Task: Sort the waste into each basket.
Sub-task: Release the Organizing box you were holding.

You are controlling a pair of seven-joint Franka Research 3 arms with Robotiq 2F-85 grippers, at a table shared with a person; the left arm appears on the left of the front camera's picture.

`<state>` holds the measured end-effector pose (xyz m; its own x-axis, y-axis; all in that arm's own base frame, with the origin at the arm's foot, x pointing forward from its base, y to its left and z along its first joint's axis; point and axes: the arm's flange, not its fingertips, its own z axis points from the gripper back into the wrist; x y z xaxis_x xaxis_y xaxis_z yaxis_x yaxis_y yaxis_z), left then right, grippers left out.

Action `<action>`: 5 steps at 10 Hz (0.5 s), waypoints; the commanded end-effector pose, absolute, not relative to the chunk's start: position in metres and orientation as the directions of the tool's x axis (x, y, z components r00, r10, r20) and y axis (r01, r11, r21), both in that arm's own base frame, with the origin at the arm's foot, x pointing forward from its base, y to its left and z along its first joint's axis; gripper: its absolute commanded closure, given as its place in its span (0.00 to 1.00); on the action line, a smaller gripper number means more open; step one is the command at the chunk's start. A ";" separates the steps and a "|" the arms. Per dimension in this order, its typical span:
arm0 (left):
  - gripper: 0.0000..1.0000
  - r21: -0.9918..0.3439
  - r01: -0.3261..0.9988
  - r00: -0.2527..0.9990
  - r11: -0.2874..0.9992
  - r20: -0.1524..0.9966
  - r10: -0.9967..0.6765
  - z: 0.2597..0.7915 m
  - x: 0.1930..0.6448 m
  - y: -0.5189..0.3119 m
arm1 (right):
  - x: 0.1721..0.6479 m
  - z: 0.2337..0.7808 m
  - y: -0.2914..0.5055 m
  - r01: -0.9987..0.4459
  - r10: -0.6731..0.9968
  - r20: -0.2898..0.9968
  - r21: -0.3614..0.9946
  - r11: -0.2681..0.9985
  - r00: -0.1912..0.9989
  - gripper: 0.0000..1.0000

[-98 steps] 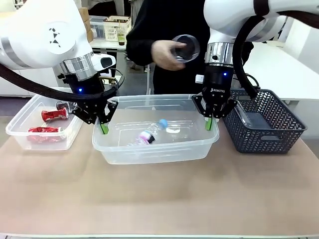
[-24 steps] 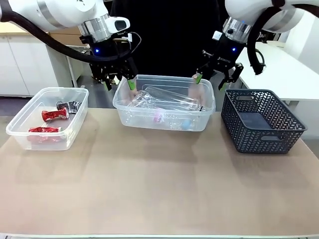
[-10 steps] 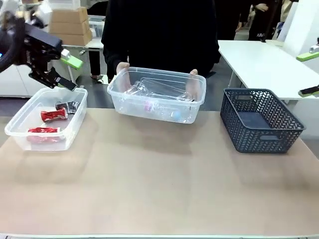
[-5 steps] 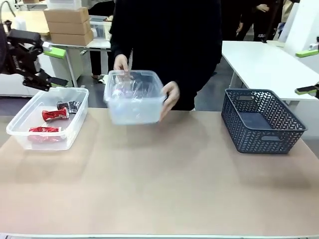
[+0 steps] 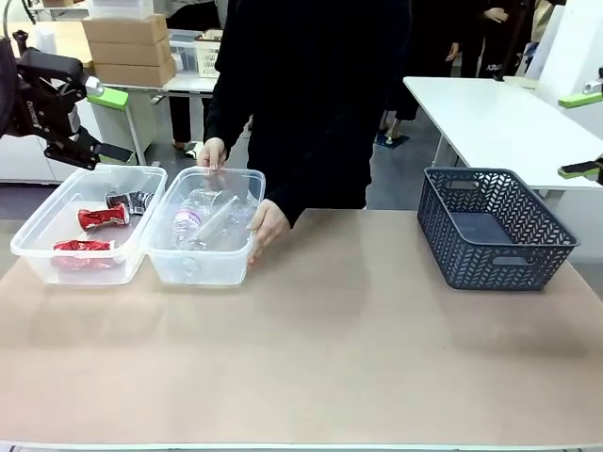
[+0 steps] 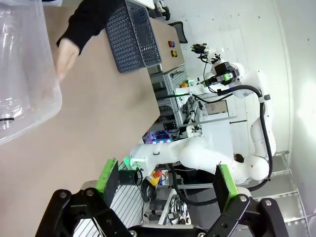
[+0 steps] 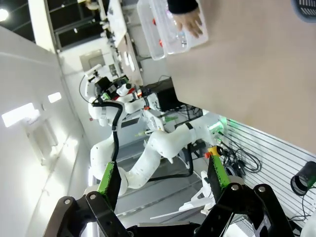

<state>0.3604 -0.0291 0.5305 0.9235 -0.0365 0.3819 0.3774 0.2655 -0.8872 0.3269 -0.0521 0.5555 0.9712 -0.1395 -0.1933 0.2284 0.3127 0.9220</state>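
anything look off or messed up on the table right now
Nothing spilled. The red cans in the left tub are crushed, and bottles lie jumbled in the tub the person's hands are setting down.

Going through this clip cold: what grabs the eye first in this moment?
A person in black leans over the table's far edge, both hands on a clear tub of plastic bottles set beside the tub of red cans at the left. The dark lattice basket sits apart at the right. The left gripper hangs open above the can tub's far end.
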 end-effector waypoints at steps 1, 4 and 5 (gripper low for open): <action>0.00 -0.884 0.392 0.918 0.257 0.393 -0.048 0.531 0.360 -0.027 | 0.326 0.557 -0.055 0.209 -0.124 -0.178 0.921 0.328 0.976 0.08; 0.00 -0.884 0.392 0.918 0.257 0.393 -0.048 0.531 0.360 -0.027 | 0.326 0.557 -0.055 0.209 -0.124 -0.178 0.921 0.328 0.976 0.08; 0.00 -0.884 0.392 0.918 0.257 0.393 -0.048 0.531 0.360 -0.027 | 0.326 0.557 -0.055 0.209 -0.124 -0.178 0.921 0.328 0.976 0.08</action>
